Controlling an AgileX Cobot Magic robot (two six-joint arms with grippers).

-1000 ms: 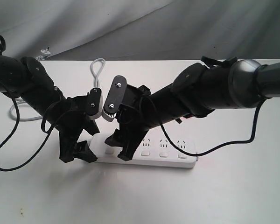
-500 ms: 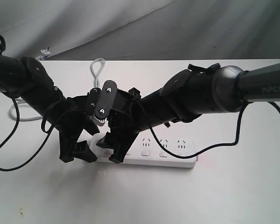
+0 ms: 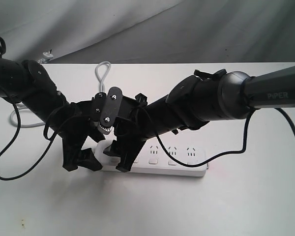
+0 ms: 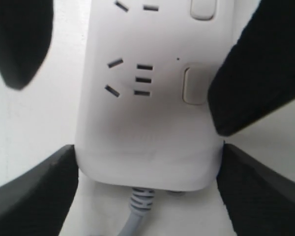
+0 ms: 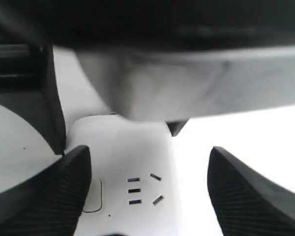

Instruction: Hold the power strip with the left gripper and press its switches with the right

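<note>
White strip (image 3: pixel 179 166): L gripper (image 4: pixel 148 189) clamps its cord (image 4: pixel 136 209) end; R gripper (image 5: pixel 150 192), jaws spread wide, hangs over same end, one finger (image 4: pixel 258 73) at switch (image 4: pixel 193 86) nearest cord.

The left arm (image 3: pixel 39 93) slopes down from the left edge. The left tool (image 3: pixel 81 161) points downward, fingers spread wide and clamped across the end of the power strip (image 3: pixel 187 169). The right arm (image 3: pixel 211 98) reaches across, wrist bent down. The right tool (image 3: pixel 119 158) gapes just beside the left one.

"PiPER" in white letters, printed along the grey tube (image 3: pixel 280 86) of the right arm (image 3: pixel 206 101)
</note>
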